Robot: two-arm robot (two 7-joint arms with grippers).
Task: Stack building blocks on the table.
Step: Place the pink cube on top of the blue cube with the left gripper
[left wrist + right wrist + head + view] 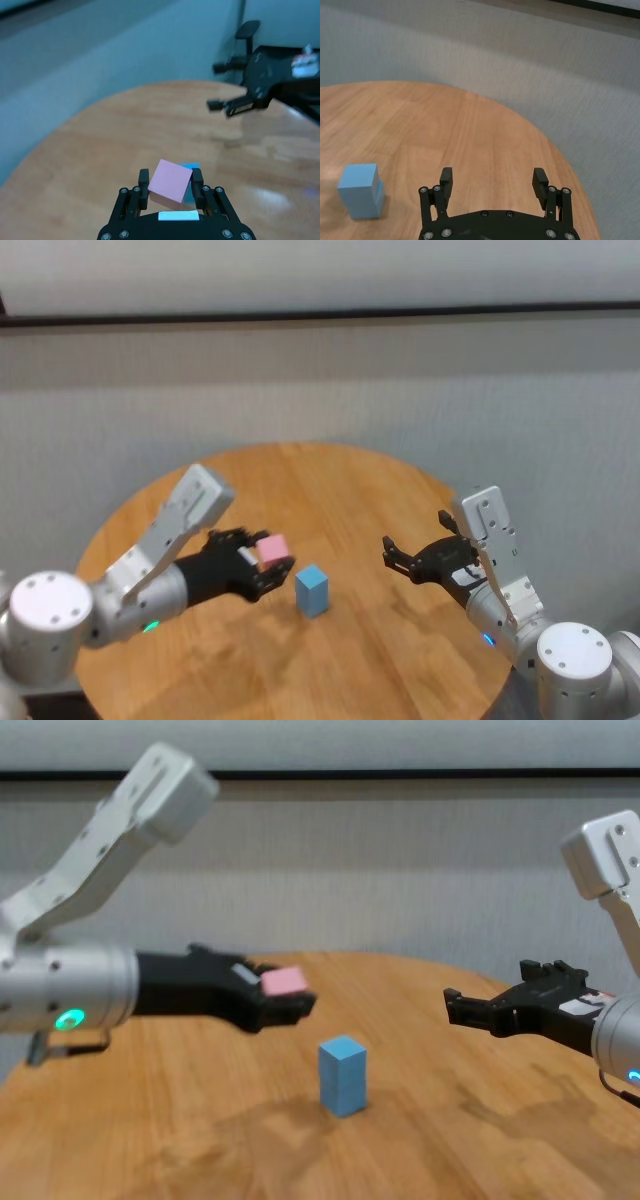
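Two light blue building blocks stand as a small stack (312,590) (343,1074) (361,191) near the middle of the table (360,490). My left gripper (272,552) (170,178) (290,996) is shut on the pink block (272,546) (170,181) (284,982), held tilted in the air. It hangs just left of the blue stack and a little higher than its top. In the left wrist view a sliver of blue (190,166) shows behind the pink block. My right gripper (388,552) (493,175) (487,986) hovers open and empty to the right of the stack.
The round table's edge (555,150) curves close behind and beside the right gripper, with grey floor and wall beyond. Bare wood (180,1120) lies in front of the stack and under both arms.
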